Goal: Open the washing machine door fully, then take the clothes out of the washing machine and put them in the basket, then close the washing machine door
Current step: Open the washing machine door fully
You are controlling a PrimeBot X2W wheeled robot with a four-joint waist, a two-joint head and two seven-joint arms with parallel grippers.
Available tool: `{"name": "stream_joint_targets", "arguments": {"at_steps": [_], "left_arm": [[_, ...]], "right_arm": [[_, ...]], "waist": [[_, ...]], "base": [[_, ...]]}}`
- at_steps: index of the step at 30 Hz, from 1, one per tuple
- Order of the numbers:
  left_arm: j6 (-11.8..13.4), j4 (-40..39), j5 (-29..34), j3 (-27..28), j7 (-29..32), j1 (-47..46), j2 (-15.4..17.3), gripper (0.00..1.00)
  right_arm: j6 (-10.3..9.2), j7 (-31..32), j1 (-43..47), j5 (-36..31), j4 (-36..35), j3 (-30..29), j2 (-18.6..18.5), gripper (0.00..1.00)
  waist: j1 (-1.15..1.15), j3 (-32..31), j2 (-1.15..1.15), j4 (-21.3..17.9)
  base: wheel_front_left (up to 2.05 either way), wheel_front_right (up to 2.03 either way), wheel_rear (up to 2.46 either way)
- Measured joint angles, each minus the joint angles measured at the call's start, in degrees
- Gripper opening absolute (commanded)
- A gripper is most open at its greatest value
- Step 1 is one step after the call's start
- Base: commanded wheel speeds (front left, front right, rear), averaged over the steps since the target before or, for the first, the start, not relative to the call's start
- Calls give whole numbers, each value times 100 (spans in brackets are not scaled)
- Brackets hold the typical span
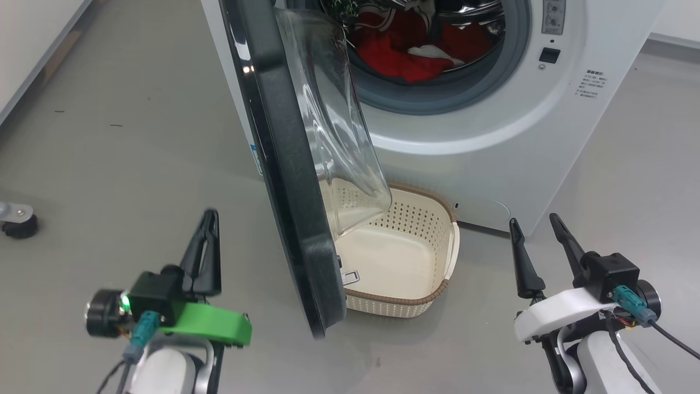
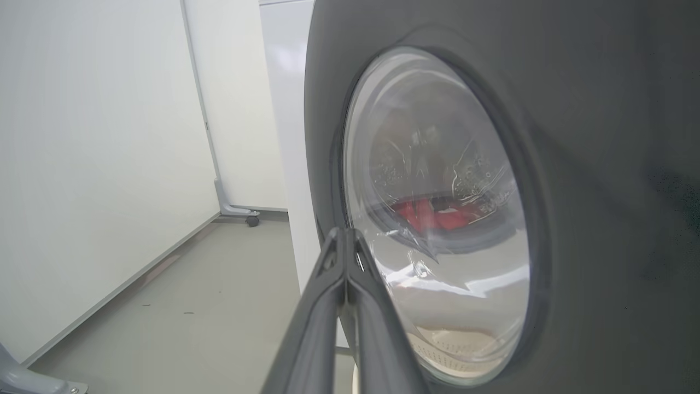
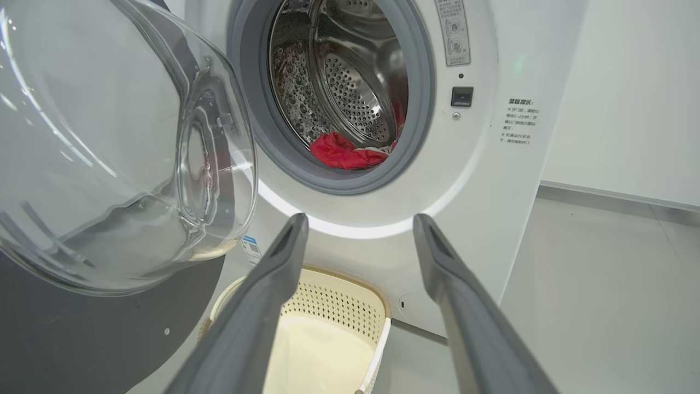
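From here I see the big white front-loading washing machine (image 1: pixel 492 137) standing on the grey floor (image 1: pixel 109 164). Its large round washing machine door (image 1: pixel 290 180), with a glossy black rim and a bulging clear glass bowl, is swung out partway, so it faces me nearly edge-on in the head view. The bright red clothes (image 1: pixel 404 52) with white trim lie in a heap at the bottom of the steel drum, behind the grey rubber gasket (image 1: pixel 437 98). The small cream plastic basket (image 1: pixel 421 219), with perforated sides and a brown woven-look rim, sits empty on the floor just in front of the washer and below the opening. The door's lower edge and glass bowl hang over its left part. My left tool (image 1: pixel 212 216) has its two dark fingers pressed together with nothing between them. It sits on the outer side of the door, near the black rim but apart from it in the head view. My right tool (image 1: pixel 535 220) has its fingers spread wide and empty. It hangs over the floor to the right of the basket and points toward the washer's front.
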Motion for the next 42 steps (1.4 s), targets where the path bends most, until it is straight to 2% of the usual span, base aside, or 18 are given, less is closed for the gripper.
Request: {"name": "stream_joint_targets", "arguments": {"at_steps": [10, 15, 21, 27, 32, 42], "left_arm": [[26, -1613, 387, 119, -32, -531, -1, 0], [23, -2365, 519, -71, -34, -705, -1, 0], [-289, -2853, 475, -717, -34, -719, 4, 0], [-703, -2892, 288, -1584, -22, -512, 10, 0], [-1032, -2763, 111, -2090, 348, -208, 47, 0], [-1111, -2427, -298, -2709, 1158, 337, 168, 0]], "right_arm": [[76, 0, 82, -49, 43, -19, 71, 100], [124, 0, 107, -58, 80, -59, 87, 100], [194, 0, 111, -114, 130, -40, 144, 100], [199, 4, 148, -154, 138, -66, 163, 100], [200, 4, 208, -155, 138, -69, 174, 100], [248, 5, 213, -212, 131, -90, 194, 100]], "waist": [[0, -67, 0, 47], [0, -121, 0, 57], [0, -210, 0, 6], [0, -260, 0, -70], [0, -261, 0, -107], [0, -173, 0, -153]], "base": [[0, 0, 0], [0, 0, 0], [0, 0, 0], [0, 0, 0], [0, 0, 0], [0, 0, 0]]}}
